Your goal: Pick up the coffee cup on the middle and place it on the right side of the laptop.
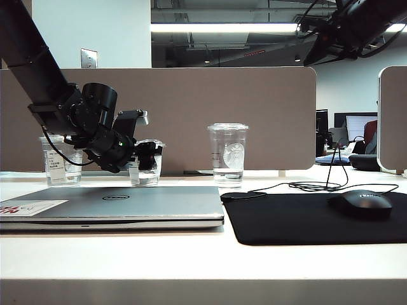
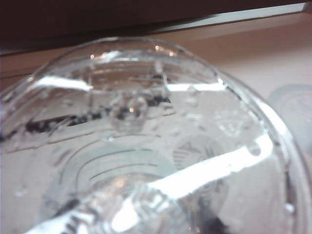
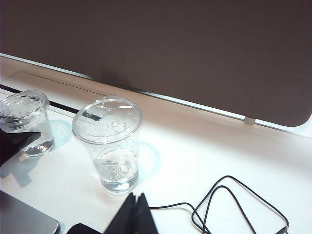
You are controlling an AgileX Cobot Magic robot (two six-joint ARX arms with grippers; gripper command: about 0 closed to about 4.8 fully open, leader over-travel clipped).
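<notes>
My left gripper (image 1: 147,162) is down at the far side of the table, behind the laptop (image 1: 114,204), with its black fingers on either side of the coffee cup (image 1: 149,164). The cup stands upright on the white table (image 1: 191,254), at the middle of the row of three clear cups. From the exterior view I cannot tell whether my fingers press its walls or only flank them. In my left wrist view the coffee cup's clear lid (image 2: 146,122) fills nearly everything, droplets on it, and my own fingers do not show.

The laptop lies closed at the near left, a white-and-red sticker (image 1: 28,207) at its left corner. To its right lies the black mouse pad (image 1: 305,219) with a black mouse (image 1: 360,204) and a thin cable (image 1: 318,185). A taller cup (image 1: 227,154) with a round pale logo stands right of the coffee cup; a third cup (image 1: 62,160) stands far left.

My right gripper (image 3: 132,217) hangs high over the right side, fingertips pressed together, holding nothing.
</notes>
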